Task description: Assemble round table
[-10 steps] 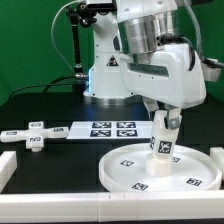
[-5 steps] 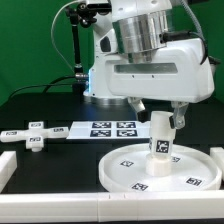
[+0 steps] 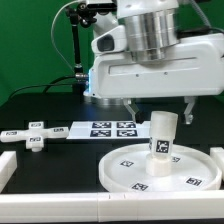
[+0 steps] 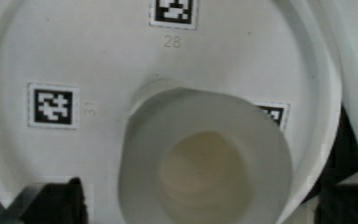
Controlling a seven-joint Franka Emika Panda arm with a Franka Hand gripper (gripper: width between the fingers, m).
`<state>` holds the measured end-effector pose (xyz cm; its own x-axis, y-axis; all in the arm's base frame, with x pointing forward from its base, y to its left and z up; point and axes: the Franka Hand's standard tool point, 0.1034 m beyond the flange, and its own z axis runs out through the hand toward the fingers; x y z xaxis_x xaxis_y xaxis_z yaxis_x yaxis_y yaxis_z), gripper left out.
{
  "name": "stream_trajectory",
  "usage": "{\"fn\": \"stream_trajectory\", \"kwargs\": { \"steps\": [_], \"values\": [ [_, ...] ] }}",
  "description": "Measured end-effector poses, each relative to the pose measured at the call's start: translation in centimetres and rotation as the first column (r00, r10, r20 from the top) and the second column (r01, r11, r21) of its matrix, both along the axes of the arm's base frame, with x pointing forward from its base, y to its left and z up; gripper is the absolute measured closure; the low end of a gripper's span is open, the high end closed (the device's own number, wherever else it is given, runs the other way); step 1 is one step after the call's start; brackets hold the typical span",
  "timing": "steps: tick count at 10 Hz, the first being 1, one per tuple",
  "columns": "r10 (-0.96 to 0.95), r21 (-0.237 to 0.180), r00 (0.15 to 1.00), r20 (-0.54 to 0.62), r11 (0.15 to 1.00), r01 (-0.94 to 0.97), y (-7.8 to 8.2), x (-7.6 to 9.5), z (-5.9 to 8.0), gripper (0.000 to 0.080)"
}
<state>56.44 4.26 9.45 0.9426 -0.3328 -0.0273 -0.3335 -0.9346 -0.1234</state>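
The gripper's dark fingers are hard to make out but are seen spread, clear of the short thick cylinder. The cylinder is stood upright on the round disc at the exterior view's lower right. The cross-shaped piece is laid at the left, beside the marker board.

no words can be read, but a small number 28 can, on the disc. black-and-white square tags show, on the disc, the cylinder, the cross piece and the marker board.
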Motion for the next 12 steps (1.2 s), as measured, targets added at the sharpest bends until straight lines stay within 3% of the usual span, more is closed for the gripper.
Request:
{"fn": "stream_trajectory", "kwargs": {
  "steps": [2, 6, 10, 12],
  "values": [
    [0.173, -0.019, 0.985, 0.012, 0.985, -0.173, 0.43, 0.20, 0.11, 0.0151],
    [0.489, -0.041, 0.871, 0.044, 0.872, -0.488, 0.15, 0.19, -0.01, 0.0151],
    [0.873, -0.119, 0.487, 0.008, 0.485, -0.867, 0.46, 0.13, -0.22, 0.0151],
    [0.922, -0.109, 0.387, -0.006, 0.384, -0.917, 0.45, 0.38, -0.19, 0.0151]
  ]
}}
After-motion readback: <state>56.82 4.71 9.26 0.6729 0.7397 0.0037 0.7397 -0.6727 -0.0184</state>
